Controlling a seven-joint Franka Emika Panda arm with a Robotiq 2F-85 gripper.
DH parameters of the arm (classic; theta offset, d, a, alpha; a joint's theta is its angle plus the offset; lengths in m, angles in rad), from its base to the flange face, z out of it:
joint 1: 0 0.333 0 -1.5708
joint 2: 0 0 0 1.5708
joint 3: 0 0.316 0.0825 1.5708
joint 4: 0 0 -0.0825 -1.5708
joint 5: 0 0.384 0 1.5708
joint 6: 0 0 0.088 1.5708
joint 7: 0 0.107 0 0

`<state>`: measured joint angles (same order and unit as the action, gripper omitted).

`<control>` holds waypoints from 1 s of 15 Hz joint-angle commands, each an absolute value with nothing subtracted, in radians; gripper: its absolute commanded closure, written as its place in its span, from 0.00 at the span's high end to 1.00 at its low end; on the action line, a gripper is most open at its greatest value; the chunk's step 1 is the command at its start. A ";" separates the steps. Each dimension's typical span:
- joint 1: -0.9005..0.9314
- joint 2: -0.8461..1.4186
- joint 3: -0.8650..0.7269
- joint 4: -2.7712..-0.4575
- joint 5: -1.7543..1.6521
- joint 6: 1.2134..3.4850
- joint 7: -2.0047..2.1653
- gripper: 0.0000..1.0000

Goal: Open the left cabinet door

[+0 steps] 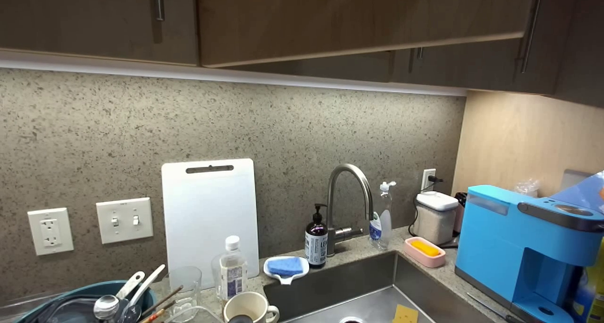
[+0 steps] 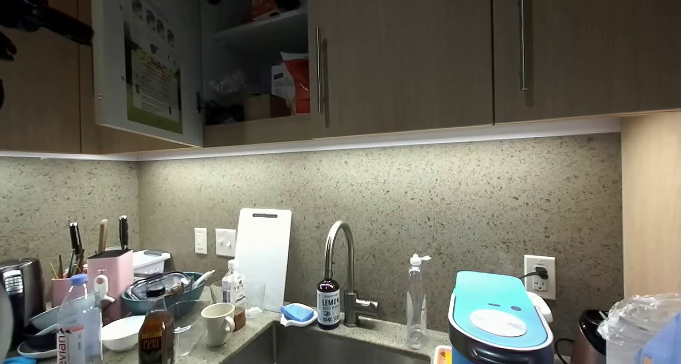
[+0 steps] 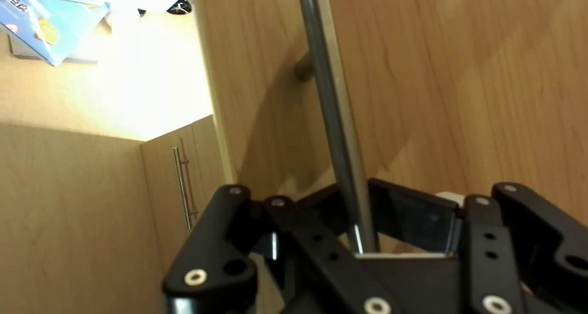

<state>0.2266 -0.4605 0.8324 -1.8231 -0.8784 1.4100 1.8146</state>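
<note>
We are in a kitchen: we see a sink (image 1: 337,285), with tap (image 1: 331,195), soap (image 1: 316,242) and sponge (image 1: 284,266) beside it, and a cutting board (image 1: 210,214), knife block (image 2: 111,271) and mug (image 2: 215,327) on the counter (image 2: 250,330).

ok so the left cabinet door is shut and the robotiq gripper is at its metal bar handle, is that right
Not shut: an exterior view shows the left cabinet door swung open, with a shelf in sight inside. The Robotiq gripper is indeed at the door's metal bar handle, as the wrist view shows.
</note>
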 commanded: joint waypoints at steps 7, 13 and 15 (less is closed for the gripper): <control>0.240 -0.366 0.821 -1.782 -0.882 1.477 1.847 0.00; 0.239 -0.364 0.825 -1.780 -0.885 1.475 1.846 0.00; 0.241 -0.365 0.825 -1.779 -0.885 1.475 1.841 0.25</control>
<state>0.2269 -0.4547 0.8309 -1.8174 -0.8773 1.4035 1.8146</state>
